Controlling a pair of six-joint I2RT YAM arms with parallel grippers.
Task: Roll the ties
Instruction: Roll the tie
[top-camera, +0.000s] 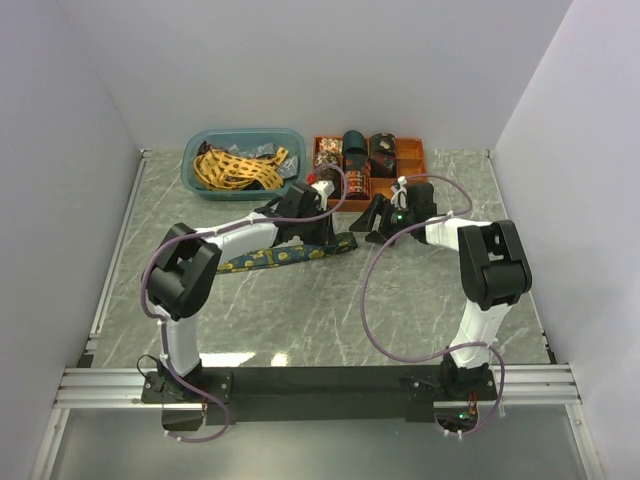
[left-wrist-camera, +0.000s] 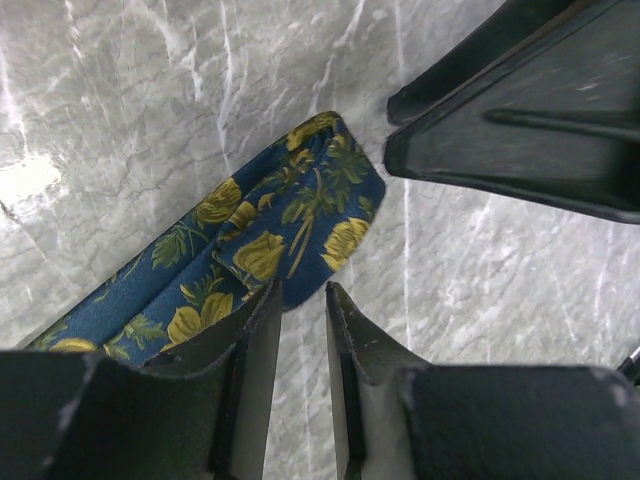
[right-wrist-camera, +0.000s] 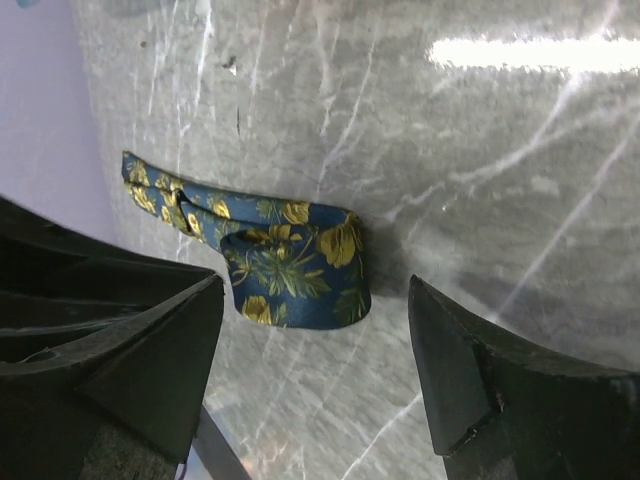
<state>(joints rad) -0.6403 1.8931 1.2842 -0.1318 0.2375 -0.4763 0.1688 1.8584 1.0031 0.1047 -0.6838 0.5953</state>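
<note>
Blue floral tie (left-wrist-camera: 290, 215) is framed by right gripper (right-wrist-camera: 317, 285), fingers apart; left gripper (left-wrist-camera: 302, 295) is narrowed at its edge, grip unclear.

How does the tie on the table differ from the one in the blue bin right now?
The blue flowered tie lies stretched along the table with one end folded over; the yellow lattice tie sits heaped in the bin. The blue one lies alone; the yellow one shares the bin with other things. Neither is rolled.
</note>
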